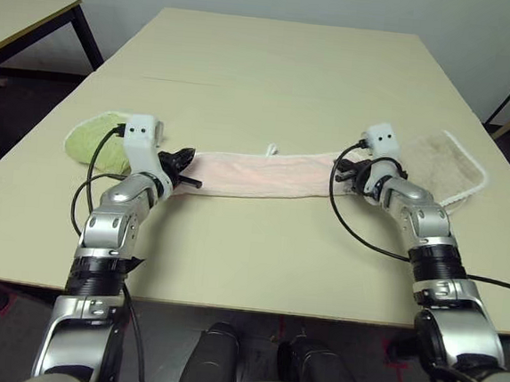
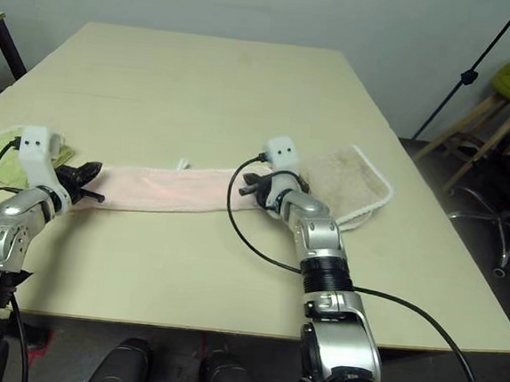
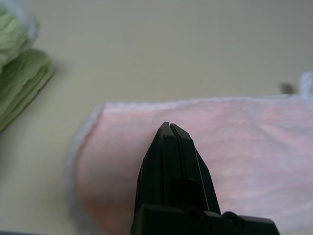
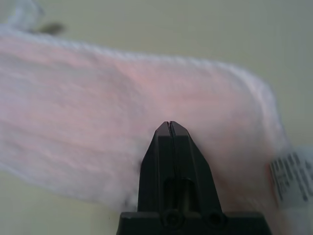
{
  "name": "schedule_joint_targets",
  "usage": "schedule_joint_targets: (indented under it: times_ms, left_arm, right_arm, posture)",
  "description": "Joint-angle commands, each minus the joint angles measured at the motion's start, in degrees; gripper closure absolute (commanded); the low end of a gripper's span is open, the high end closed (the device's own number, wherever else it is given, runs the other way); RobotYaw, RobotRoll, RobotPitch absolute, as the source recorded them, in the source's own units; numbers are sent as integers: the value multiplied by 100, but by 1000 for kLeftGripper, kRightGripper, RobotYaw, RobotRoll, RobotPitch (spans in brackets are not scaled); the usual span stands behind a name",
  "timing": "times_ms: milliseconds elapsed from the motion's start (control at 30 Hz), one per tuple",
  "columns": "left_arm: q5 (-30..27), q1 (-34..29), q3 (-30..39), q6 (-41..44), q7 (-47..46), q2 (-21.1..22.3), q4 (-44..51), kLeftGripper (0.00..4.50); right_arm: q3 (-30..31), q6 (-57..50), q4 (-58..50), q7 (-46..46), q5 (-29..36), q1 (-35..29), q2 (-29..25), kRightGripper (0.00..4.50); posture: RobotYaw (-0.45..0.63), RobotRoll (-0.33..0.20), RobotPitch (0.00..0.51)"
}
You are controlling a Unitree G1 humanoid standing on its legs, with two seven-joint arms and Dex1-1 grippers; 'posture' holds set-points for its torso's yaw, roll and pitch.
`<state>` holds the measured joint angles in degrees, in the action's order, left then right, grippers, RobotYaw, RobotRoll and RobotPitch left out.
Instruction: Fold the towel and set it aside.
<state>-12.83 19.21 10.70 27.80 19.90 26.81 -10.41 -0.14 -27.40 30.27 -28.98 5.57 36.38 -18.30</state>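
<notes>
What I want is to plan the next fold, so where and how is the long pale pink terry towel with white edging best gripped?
Probably by its short, rounded left end: the towel lies flat as a long strip, so that end could swing over. The left gripper, now shut, might open and pinch the white edging from above, one finger on each side.

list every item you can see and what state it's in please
Pink towel: folded into a long strip, lying across the table
Left claw: shut, over the strip's left end
Right claw: shut, over its right end
Green towel: folded, on the table
Beige towel: folded, on the table
</notes>
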Motion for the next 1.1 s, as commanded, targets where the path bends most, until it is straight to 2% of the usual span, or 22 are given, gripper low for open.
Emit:
schedule_joint_targets:
  times_ms: [33, 300, 433, 533, 567, 633, 700, 833, 967, 1000, 1100]
  left_arm:
    - [51, -157, 84, 26, 44, 99, -247, 4463]
    - [55, -316, 128, -74, 68, 202, -452, 4463]
    - [-25, -179, 197, -166, 168, 281, -384, 4463]
    - [-119, 5, 221, -199, 399, 404, -308, 4463]
    - [-230, 97, 253, -265, 580, 423, -264, 4067]
    - [-418, 244, 306, -381, 894, 455, -196, 3620]
    - [-531, 365, 295, -513, 1248, 536, -185, 2907]
    - [-960, 420, 224, -1167, 2634, 709, -198, 1561]
    - [-1206, 423, 22, -1028, 3615, 969, -295, 209]
    - [-1261, 442, -2, -1103, 3861, 995, -334, 10]
    - [-1425, 510, -88, -1034, 4507, 1124, -407, 10]
  right_arm:
    - [49, -7, 346, 24, -121, 22, -104, 4493]
    - [-25, 41, 816, 0, -152, 162, -391, 4493]
    - [-257, -344, 214, -346, 250, 120, -552, 4493]
    - [-468, -1044, -569, -685, 706, -21, -746, 4493]
    - [-503, -1383, -864, -755, 819, -89, -850, 4332]
    - [-562, -1877, -1345, -858, 1027, -233, -1012, 3931]
    - [-688, -2330, -1793, -917, 1271, -378, -1137, 3183]
    - [-991, -3228, -2422, -906, 1717, -661, -1345, 1725]
    - [-1419, -4011, -2799, -802, 2144, -898, -1417, 271]
    - [-1535, -4171, -2868, -770, 2239, -946, -1410, 32]
    - [-1782, -4562, -2998, -615, 2445, -1013, -1335, 32]
  posture:
    - [107, 0, 90]
    - [105, 0, 91]
    - [110, 0, 90]
    - [110, 0, 89]
    - [110, 0, 89]
    - [105, 0, 88]
    - [99, 0, 87]
    - [92, 0, 85]
    - [88, 0, 85]
    - [87, 0, 85]
    - [84, 0, 84]
